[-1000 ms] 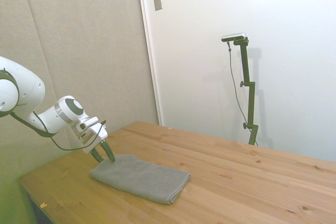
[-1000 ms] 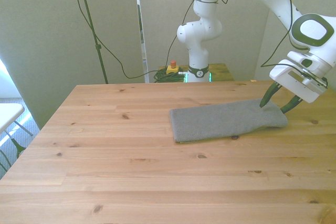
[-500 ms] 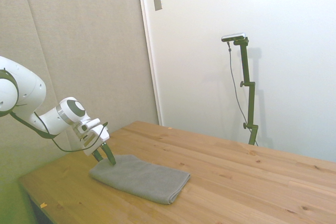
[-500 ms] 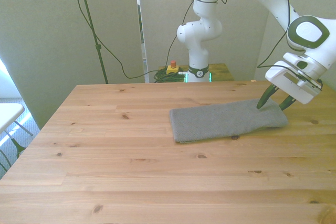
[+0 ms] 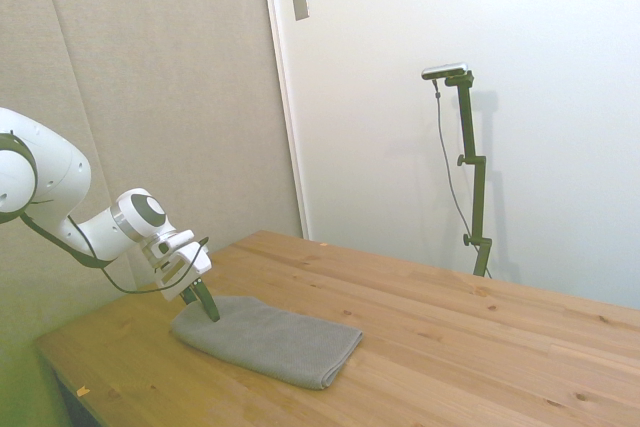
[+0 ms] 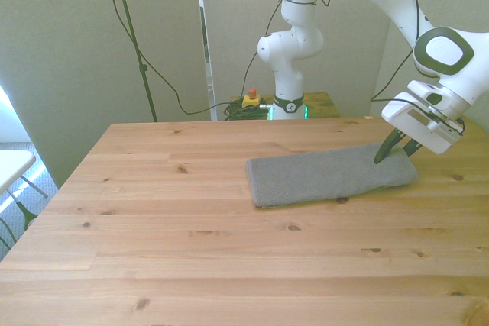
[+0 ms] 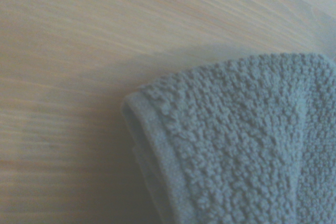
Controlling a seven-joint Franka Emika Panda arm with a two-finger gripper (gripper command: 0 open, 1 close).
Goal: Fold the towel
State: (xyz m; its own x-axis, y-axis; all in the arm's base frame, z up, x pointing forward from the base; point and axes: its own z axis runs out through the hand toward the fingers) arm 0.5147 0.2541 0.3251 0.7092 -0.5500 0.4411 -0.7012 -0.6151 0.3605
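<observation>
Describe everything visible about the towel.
The towel is plain mid-grey, with a looped terry weave and a hemmed edge that shows close up in the wrist view. It lies flat on the wooden table as a long strip, already folded into layers, with stacked edges at one corner. The end effector sits at its end on the front view's right, fingers drawn close together on the cloth there. Nothing else touches it.

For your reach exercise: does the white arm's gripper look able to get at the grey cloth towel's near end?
Probably yes: the gripper already sits at the plain grey cloth towel's end, nothing between them.
</observation>
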